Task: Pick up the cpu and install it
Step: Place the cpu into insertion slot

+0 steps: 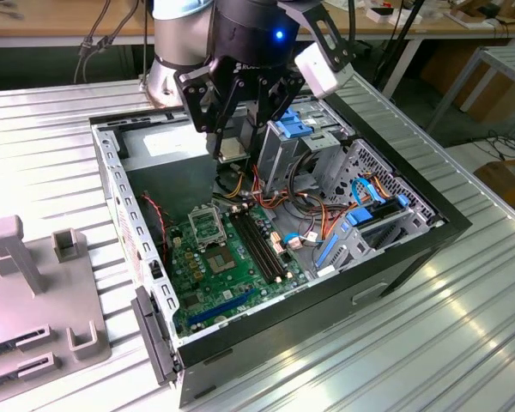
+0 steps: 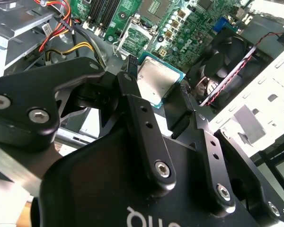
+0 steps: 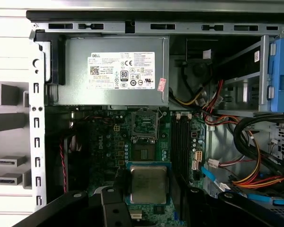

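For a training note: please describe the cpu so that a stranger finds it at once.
Find the open computer case; the gripper hangs over its motherboard. The cpu is the small flat square held between the jaws. Unlike the socket frame and the soldered chip, both on the board, it is in the air, with a silver top and thin green rim.

arm (image 1: 173, 60): silver-grey round joint w/ a black section beside it. gripper (image 1: 233, 148): matte black, chunky rounded body, small blue light (image 1: 279, 35) on the front. white boxy unit (image 1: 324, 65) fixed to one side. fingers (image 2: 139, 127): flat black link bars w/ rows of small holes, pinned w/ silver hex-socket screws (image 2: 162, 169). white lettering (image 2: 142, 217) on the body in the second wrist view, cut off at the edge.
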Robot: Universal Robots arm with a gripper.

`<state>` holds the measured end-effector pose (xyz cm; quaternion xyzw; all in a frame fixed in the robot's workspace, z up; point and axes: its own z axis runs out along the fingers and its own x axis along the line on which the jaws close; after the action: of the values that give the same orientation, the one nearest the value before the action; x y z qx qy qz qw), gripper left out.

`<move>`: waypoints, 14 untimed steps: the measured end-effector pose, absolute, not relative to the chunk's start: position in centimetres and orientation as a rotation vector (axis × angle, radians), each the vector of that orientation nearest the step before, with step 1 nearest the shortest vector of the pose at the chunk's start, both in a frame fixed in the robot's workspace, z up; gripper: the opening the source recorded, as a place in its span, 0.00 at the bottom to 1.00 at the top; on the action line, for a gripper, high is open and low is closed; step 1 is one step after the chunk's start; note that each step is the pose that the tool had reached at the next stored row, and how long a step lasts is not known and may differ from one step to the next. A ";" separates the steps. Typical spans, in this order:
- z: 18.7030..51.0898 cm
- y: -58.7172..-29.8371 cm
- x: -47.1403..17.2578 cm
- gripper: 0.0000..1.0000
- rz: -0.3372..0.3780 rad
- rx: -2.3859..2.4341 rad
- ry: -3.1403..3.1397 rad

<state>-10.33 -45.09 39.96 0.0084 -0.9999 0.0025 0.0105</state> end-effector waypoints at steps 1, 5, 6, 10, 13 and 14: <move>40.0 -45.1 -10.3 0.47 0.008 0.026 -3.121; 40.0 -45.1 -10.3 0.47 0.008 0.026 -3.121; 40.0 -45.1 -10.3 0.47 0.008 0.026 -3.121; 40.0 -45.1 -10.3 0.47 0.008 0.026 -3.121; 40.0 -45.2 -10.3 0.47 0.008 0.027 -3.121; 40.0 -45.2 -10.3 0.47 0.008 0.026 -3.121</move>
<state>-10.26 -45.18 39.96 0.0085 -0.9999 0.0025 0.0105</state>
